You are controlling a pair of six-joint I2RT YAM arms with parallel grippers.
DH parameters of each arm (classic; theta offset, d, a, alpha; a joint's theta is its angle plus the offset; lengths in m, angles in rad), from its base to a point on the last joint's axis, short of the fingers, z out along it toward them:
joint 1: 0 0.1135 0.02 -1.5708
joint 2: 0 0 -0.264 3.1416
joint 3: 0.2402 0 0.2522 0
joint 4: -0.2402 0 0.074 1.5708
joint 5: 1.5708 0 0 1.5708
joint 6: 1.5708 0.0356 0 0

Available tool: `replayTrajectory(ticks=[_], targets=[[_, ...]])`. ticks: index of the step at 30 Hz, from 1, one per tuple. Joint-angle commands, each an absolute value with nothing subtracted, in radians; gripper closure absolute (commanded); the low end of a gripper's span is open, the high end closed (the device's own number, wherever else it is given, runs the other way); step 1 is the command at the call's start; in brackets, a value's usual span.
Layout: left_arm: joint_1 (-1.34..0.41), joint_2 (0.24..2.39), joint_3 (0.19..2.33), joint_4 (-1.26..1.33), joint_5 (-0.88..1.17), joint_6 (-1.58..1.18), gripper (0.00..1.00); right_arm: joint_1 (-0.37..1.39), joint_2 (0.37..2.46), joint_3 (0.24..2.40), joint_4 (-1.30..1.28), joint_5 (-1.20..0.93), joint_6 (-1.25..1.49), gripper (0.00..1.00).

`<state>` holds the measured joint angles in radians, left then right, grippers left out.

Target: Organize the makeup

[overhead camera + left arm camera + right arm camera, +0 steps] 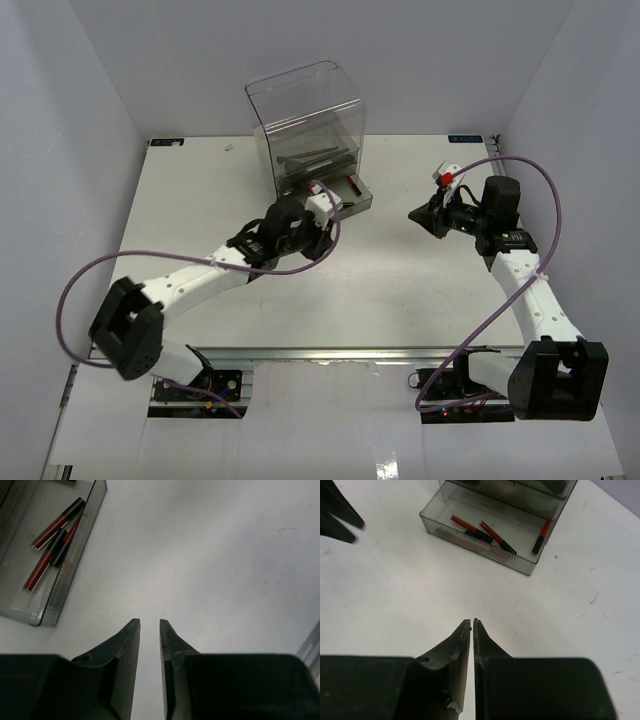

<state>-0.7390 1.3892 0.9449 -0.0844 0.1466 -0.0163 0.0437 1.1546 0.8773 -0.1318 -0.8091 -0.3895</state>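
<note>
Left claw (149,623) barely ajar, right claw (471,621) closed (both empty) over white table (400,290), white walls (60,120) around.

Four slim red-and-black tubes (470,528) lie flat in the pulled-out clear drawer (512,564). Three sit near the front wall, close together and slanted alike. The fourth lies apart by the right wall, angled the other way. All black ends but one point toward the drawer's front wall.
</note>
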Motion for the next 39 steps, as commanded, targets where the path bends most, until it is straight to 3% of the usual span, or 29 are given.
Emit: replayTrajectory(ticks=[1, 7, 13, 26, 30, 35, 39], targets=[[-0.814, 1.609, 1.147, -0.198, -0.036, 0.048, 0.82, 0.012, 1.122, 0.857, -0.029, -0.967, -0.278, 0.89], [-0.832, 1.9, 1.371, -0.284, -0.118, 0.119, 0.89, -0.02, 1.081, 0.831, -0.026, -0.962, -0.284, 0.89], [-0.847, 2.071, 1.565, -0.318, -0.269, 0.2, 0.88, -0.026, 1.082, 0.823, -0.029, -0.96, -0.299, 0.89], [-0.837, 2.236, 1.67, -0.269, -0.497, 0.354, 0.85, -0.029, 1.113, 0.822, -0.043, -0.966, -0.325, 0.9], [-0.811, 2.251, 1.685, -0.256, -0.527, 0.373, 0.67, -0.03, 1.119, 0.822, -0.044, -0.969, -0.329, 0.9], [-0.768, 2.277, 1.714, -0.255, -0.528, 0.385, 0.22, -0.031, 1.125, 0.821, -0.044, -0.967, -0.334, 0.91], [-0.742, 2.292, 1.74, -0.254, -0.521, 0.39, 0.08, -0.036, 1.125, 0.819, -0.043, -0.968, -0.334, 0.91]])
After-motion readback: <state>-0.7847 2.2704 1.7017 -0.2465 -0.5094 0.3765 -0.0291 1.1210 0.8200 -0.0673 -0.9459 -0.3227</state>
